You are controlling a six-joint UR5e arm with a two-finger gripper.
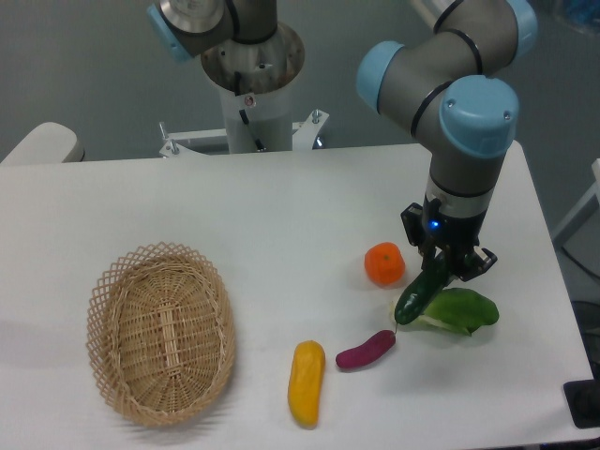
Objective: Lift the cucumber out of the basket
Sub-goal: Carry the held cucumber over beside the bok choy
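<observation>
Gripper [448, 269] sits at the right side of the table [281, 225], pointing down, fingers closed around the upper end of the cucumber [421, 294]. Cucumber hangs tilted, its free lower end angled down and to the left, dark green and glossy. That lower end sits over the white stem end of the bok choy [457, 311], which lies flat on the table just to the right and nearer; whether the cucumber tip touches the stem cannot be told. Finger gap is narrow, only the cucumber's width between them; a small blue light shows on the wrist body above. Orange [385, 264] rests on the table just left of the gripper, apart from it. Small purple piece [366, 350] lies nearer, left of the bok choy, and the yellow vegetable [306, 382] lies left of that, close to the near edge. Basket [160, 333] stands well apart at the left, nothing visible inside it; the cucumber is nowhere near it. Arm's base column [253, 75] rises at the far edge of the table.
</observation>
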